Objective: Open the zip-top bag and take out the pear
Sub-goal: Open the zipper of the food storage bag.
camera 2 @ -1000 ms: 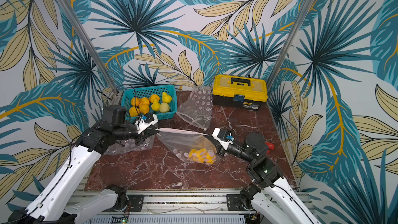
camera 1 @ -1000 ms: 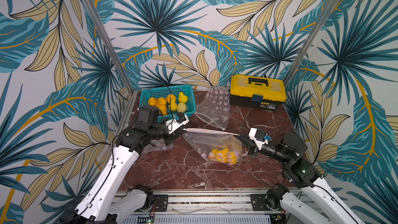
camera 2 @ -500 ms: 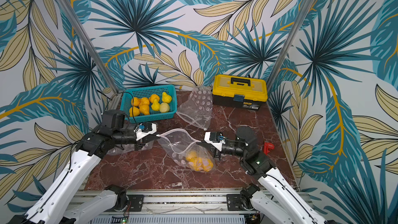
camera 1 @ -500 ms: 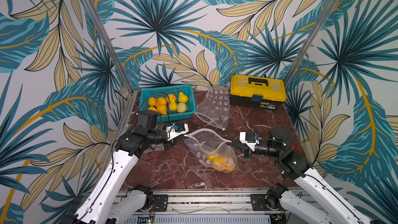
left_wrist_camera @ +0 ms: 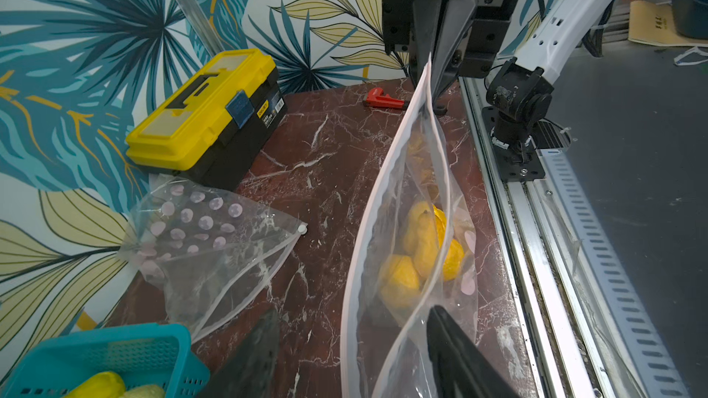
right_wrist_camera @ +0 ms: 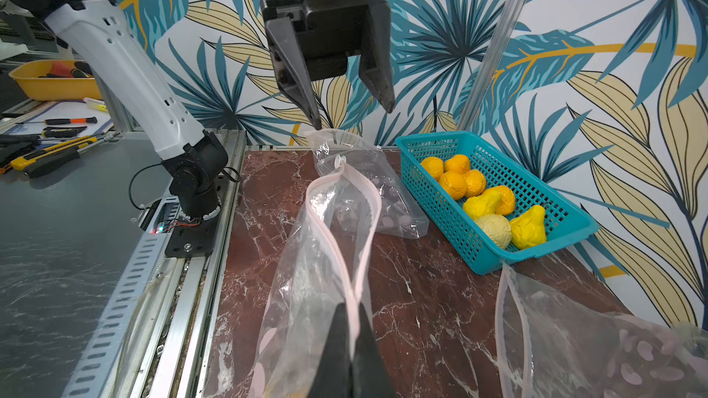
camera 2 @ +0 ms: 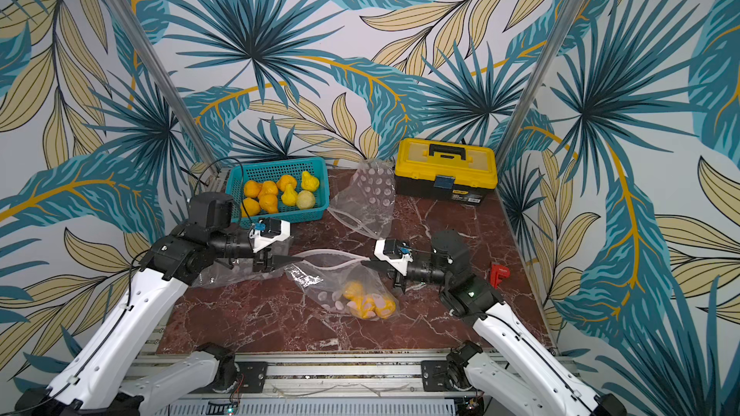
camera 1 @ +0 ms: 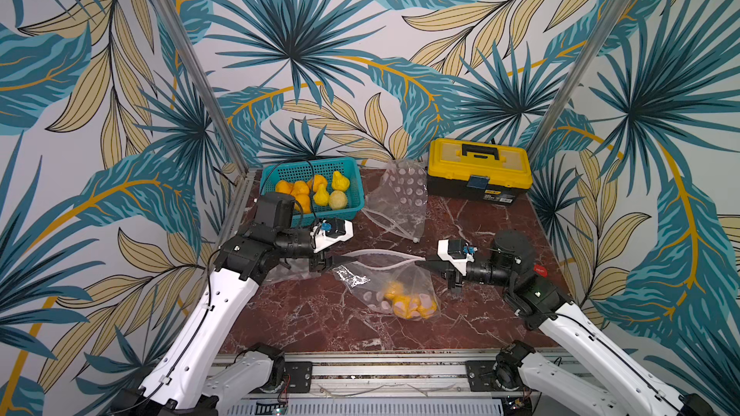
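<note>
Two arms face each other across your marble table [camera 1: 304, 314]. The zip-top bag [camera 1: 384, 278] lies mid-table, mouth gaping, yellow fruits [left_wrist_camera: 421, 239] inside, partly veiled by plastic. Your right gripper [right_wrist_camera: 350, 323] at 3 o'clock is pressed together, pinching the bag's rim. Your left gripper [right_wrist_camera: 350, 109] at 9 o'clock is now spread and has let the rim go; a second ago it was clamped on it.
</note>
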